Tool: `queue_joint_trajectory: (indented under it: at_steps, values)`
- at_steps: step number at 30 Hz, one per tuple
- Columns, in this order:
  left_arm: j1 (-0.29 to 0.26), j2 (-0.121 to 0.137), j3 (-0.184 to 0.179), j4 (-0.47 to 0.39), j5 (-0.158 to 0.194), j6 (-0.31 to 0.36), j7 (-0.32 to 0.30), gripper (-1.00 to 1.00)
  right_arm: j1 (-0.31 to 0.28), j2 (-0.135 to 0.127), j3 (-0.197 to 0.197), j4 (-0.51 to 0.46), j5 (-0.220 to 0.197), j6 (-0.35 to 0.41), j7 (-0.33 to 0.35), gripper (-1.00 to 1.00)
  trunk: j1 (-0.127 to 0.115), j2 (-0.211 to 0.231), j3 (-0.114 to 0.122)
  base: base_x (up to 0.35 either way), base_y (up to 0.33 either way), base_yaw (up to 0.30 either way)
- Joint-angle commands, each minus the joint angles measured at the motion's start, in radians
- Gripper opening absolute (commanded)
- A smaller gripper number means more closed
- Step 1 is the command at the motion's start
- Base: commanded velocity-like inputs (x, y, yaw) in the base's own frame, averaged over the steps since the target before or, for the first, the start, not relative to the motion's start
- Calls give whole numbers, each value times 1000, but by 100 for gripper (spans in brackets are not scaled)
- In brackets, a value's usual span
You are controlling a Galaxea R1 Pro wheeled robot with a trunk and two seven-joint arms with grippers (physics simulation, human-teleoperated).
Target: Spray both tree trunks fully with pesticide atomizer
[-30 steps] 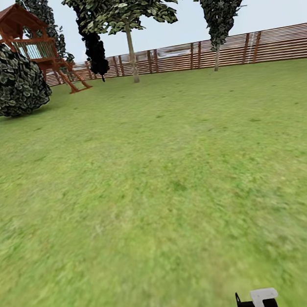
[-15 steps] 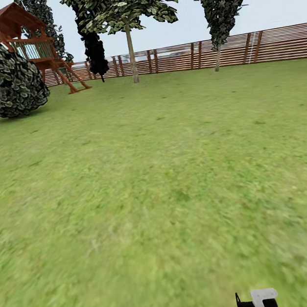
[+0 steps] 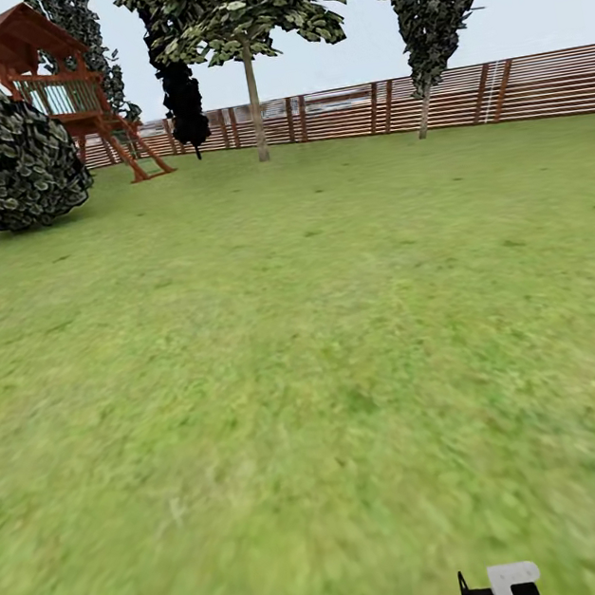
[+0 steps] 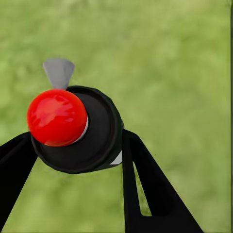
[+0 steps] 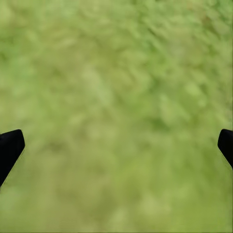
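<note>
The left gripper (image 4: 73, 160) is closed around the pesticide atomizer (image 4: 77, 128), its red knob up. The right gripper (image 5: 116, 145) is wide open with nothing in it, over the grass (image 3: 311, 382). At the top middle of the head view, by the fence (image 3: 496, 93), stands a thin-trunked tree (image 3: 254, 102). I think the robot should roll slowly, hold the sprayer tight, and look for thick trunks.
</note>
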Motion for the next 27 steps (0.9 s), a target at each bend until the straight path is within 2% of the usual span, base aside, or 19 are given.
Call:
queue_joint_trajectory:
  at_steps: [1, 27]
  values:
    - [-1, -1, 7, 1, -2, -4, -3, -100, 0, 0, 9, 0, -9, -2, -2, 100, 0, 0, -1, 339, 0, 0]
    - [-1, -3, 6, 1, -3, -5, -3, -100, 1, 0, 9, 0, -9, -2, -2, 100, 0, 0, -1, 339, 0, 0]
